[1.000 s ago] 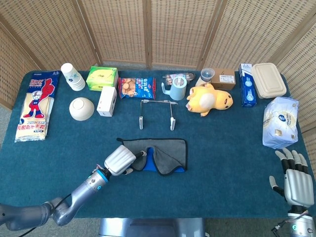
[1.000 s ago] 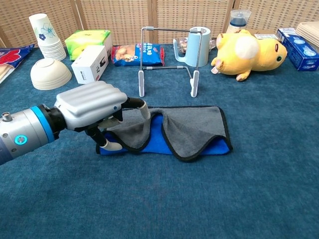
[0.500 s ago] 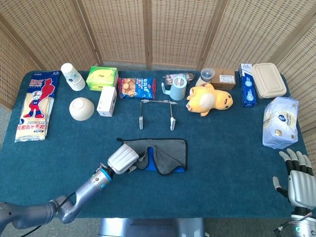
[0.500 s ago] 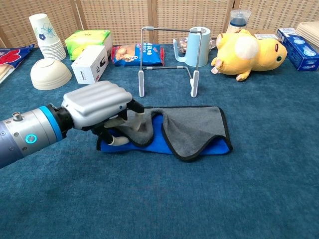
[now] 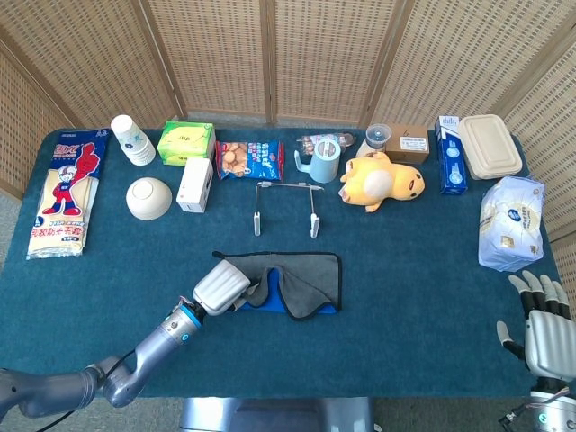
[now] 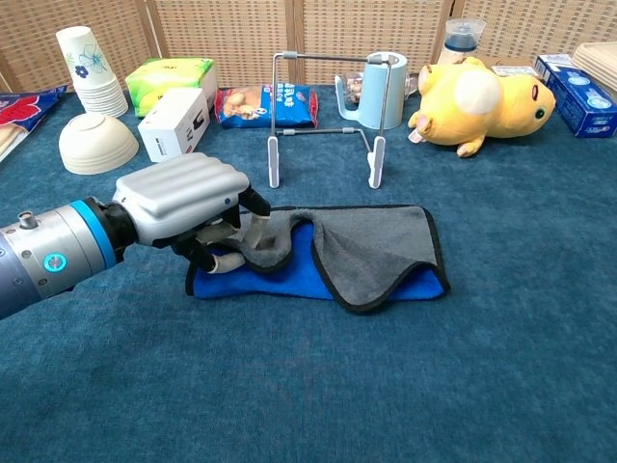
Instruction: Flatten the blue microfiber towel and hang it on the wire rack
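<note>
The left hand (image 6: 183,203) rests palm-down on the left end of the blue microfiber towel (image 6: 371,253), its fingers (image 6: 253,204) curled into a bunch of the grey upper layer and holding that fold gathered beneath the palm. The towel lies on the table (image 6: 405,386) near the middle, toward the front edge, just in front of the wire rack (image 6: 326,116) and apart from it. It is folded and uneven: a grey face with a dark hem covers most of it, one grey flap curls down over the right half, and the bright blue underside shows in a wedge at the centre and along the front strip. The right corner lies flat; the left end is rumpled into the hand.

Compared with a second ago, the left hand has closed: the fingers that lay stretched out over the cloth are now tucked in, and the grey layer at the left end has been drawn into a tighter bunch, baring more blue below it. The rest of the towel has not shifted.

The right hand (image 5: 545,326) shows at the front right corner of the table, beyond the edge, fingers apart and upright, holding nothing; it has barely moved in the head view.
</note>
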You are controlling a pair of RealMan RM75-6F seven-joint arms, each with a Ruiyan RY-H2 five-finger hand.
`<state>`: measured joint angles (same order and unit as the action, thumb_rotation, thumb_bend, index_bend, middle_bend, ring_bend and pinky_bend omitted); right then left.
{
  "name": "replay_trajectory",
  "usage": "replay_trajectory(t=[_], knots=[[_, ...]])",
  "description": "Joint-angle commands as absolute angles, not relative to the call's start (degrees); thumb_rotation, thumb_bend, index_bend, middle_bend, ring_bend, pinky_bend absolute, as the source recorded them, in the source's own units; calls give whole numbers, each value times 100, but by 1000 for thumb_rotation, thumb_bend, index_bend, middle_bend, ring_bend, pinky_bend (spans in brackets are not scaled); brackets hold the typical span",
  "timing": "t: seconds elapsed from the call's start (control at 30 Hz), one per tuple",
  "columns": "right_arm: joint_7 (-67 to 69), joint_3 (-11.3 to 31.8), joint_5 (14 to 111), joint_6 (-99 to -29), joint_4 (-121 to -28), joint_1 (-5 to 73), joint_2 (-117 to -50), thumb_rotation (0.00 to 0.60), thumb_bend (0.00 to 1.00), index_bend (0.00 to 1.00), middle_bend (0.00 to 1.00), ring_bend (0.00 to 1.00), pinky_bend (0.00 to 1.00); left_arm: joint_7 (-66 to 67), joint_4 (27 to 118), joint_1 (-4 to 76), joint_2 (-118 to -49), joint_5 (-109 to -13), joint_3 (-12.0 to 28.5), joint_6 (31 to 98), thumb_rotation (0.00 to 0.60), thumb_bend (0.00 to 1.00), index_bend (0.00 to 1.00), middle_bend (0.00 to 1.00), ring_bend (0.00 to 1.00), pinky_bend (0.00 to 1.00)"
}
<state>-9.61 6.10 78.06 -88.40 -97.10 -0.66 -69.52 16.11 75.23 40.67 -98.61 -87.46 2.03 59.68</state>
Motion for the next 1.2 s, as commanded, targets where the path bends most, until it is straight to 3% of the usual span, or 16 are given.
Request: replay_trajectory(t=[0.03,0.6,1.2], knots=[[-956,606,7812,-8845,-9710,-71,-6949,600,313,169,121,0,0,1587,7532,4036,-9855,-8692,229,5987,600,504,623,1000,1000,1000],[-1000,614,7805,-8890,-9751,-100,-6932,600,313,169,121,0,0,988,6981,4045,-10125,-8198,657,5941,600,504,601,1000,1000,1000],[-985,627,7785,-8869,-9742,-98,-6932,600,313,168,122,0,0,674,6552,3969,-10291,-8101,695,6048,600,502,594,1000,1000,1000]])
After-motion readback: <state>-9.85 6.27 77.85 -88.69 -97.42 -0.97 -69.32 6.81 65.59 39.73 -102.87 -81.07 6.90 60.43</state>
